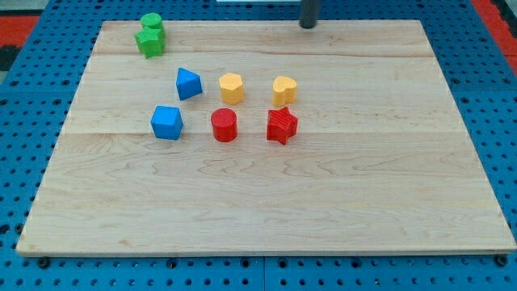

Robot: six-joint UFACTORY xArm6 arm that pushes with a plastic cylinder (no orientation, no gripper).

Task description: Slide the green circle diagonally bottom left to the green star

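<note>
The green circle [151, 23] sits at the view's top left of the wooden board [323, 194], touching the green star [149, 42], which lies just below it. My tip [308, 25] is at the view's top edge, right of centre, far to the right of both green blocks and touching no block.
A blue block [188, 83] and a blue cube [167, 122] lie left of centre. A yellow hexagon [231, 87] and a yellow heart [284, 90] sit in the middle. A red cylinder [224, 125] and a red star [282, 125] lie below them.
</note>
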